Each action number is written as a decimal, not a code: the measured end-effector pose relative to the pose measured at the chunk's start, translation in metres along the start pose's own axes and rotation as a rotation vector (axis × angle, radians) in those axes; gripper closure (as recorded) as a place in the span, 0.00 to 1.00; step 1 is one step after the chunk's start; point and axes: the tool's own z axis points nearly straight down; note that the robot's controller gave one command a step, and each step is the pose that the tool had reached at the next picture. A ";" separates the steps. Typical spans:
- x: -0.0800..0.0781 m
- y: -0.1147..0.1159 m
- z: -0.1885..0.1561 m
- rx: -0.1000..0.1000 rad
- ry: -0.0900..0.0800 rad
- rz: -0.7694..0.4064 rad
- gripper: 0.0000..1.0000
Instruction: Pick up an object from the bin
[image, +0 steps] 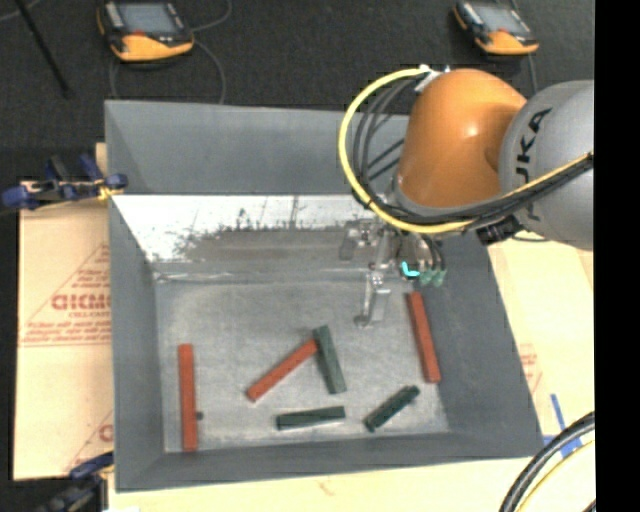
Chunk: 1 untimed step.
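**Gripper hovering low in the bin, nothing lifted yet**

The gripper (370, 312) is hanging beneath the orange wrist cover (455, 135), over a bare patch of floor in the right half of the grey bin (135, 300), near the back wall. How wide the claw is standing cannot be told from this angle, and no object is showing in its grasp.

Six bars are lying loose on the floor. The closest is the red bar (422, 335), lying along the foot of the right wall just beside the gripper. In front of the gripper, a dark green bar (328, 360) is touching the upper end of an orange-red bar (283, 370). Two further green bars (310, 418) (391, 408) are lying near the front wall, and a second red bar (186, 395) is lying by the left wall, well apart from the gripper.

The task appears to be at the approach stage, with every bar resting on the floor. Settling on a bar, closing on it and raising it clear are all remaining.
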 end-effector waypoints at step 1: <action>0.029 0.020 0.153 0.000 0.001 -0.162 0.00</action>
